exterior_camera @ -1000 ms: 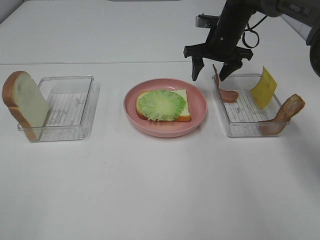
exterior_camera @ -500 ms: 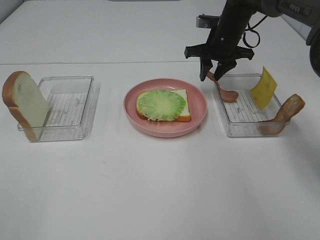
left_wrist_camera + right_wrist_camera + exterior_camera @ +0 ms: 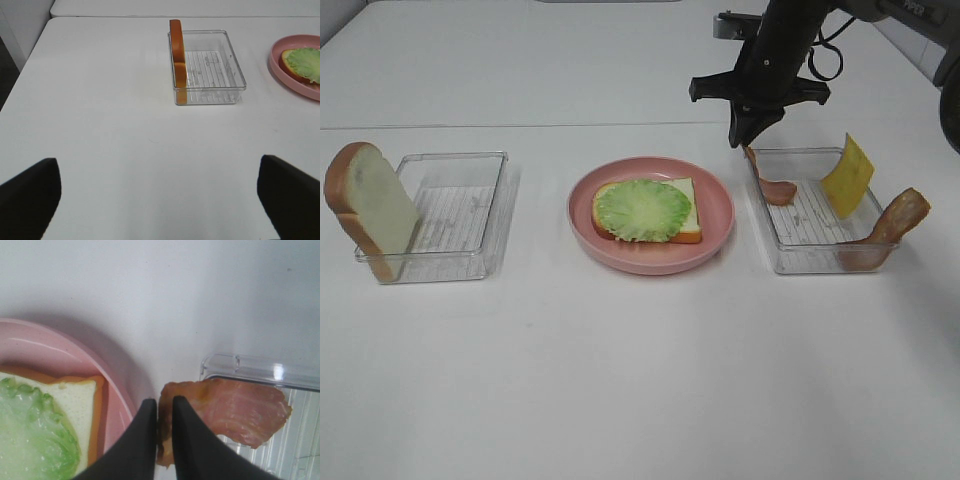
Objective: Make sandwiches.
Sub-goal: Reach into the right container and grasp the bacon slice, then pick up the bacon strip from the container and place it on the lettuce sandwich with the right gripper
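Right tool, nearly closed, pinches the end of a meat strip at the clear tray corner (left tool idles, spread wide); next, carry it onto the lettuce.

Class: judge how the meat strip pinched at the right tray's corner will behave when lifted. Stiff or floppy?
Probably floppy: the meat strip curves from the end effector down into the tray. Likely light: it looks thin where pinched. It may dangle and swing.
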{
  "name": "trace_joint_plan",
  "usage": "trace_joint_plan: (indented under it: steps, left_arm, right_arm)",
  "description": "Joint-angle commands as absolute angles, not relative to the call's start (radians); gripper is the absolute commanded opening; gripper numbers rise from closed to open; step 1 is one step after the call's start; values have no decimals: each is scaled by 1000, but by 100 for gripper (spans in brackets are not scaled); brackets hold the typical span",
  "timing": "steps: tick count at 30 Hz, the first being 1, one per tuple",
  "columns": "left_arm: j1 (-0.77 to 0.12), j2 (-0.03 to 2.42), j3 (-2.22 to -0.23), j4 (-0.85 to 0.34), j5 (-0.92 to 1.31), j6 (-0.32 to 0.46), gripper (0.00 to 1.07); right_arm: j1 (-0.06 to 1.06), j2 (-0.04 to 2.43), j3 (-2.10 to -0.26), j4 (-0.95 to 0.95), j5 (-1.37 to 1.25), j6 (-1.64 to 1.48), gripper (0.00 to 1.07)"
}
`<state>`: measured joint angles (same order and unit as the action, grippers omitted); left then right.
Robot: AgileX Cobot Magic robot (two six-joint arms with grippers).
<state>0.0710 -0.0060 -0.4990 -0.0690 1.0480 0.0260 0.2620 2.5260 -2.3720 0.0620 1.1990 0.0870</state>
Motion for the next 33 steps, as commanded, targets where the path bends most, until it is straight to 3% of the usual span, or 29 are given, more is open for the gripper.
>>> trace_joint_plan:
  steps: [1, 25, 33]
  left_arm:
    - [69, -26, -499, -75, 1033, 17, 101]
    - [69, -26, -499, -75, 1033, 17, 101]
    - [69, -26, -499, -75, 1033, 17, 101]
  right_arm:
    - [261, 2525, -2382, 66, 1226, 93, 0]
    - [261, 2399, -2383, 61, 1280, 102, 0]
    - [262, 2274, -2383, 182, 1280, 98, 0]
